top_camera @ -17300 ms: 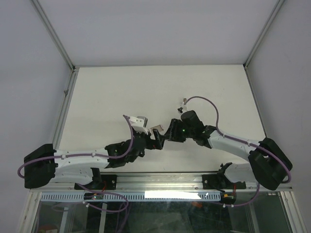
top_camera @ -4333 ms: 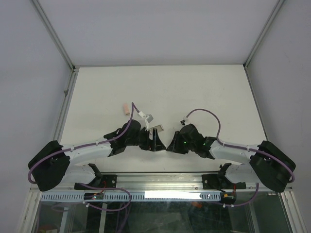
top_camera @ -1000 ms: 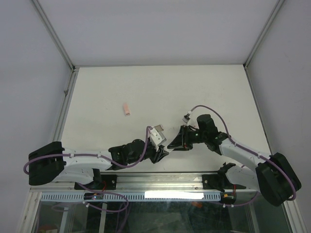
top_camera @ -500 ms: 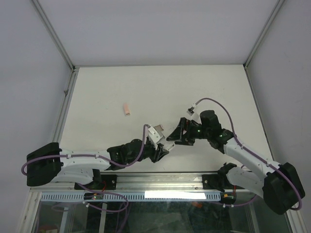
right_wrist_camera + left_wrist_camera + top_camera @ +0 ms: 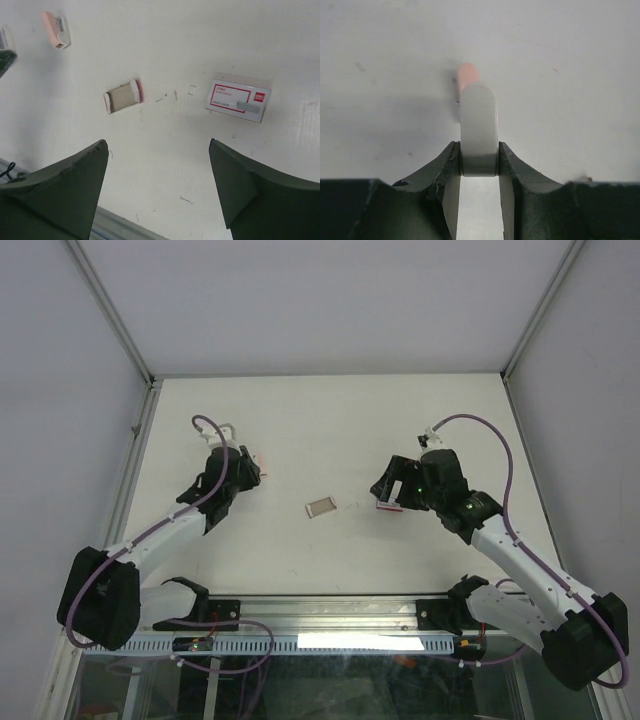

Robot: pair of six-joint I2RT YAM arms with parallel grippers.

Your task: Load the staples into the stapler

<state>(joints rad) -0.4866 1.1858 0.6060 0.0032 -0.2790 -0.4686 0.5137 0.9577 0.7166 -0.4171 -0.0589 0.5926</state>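
staples (image 5: 235, 100) released on table (image 5: 330, 420) | right end effector (image 5: 157, 150) opened, withdrawn

Staples box (image 5: 237, 100) white with a red-framed label, lay flat face up, stapler (image 5: 54, 30) small, pink, metal showing, lay well apart on its left.

Table (image 5: 200, 40) matt white, scuffed; staples box (image 5: 237, 100) printed card; stapler (image 5: 54, 29) smooth pink plastic; white piece (image 5: 478, 130) semi-gloss plastic.
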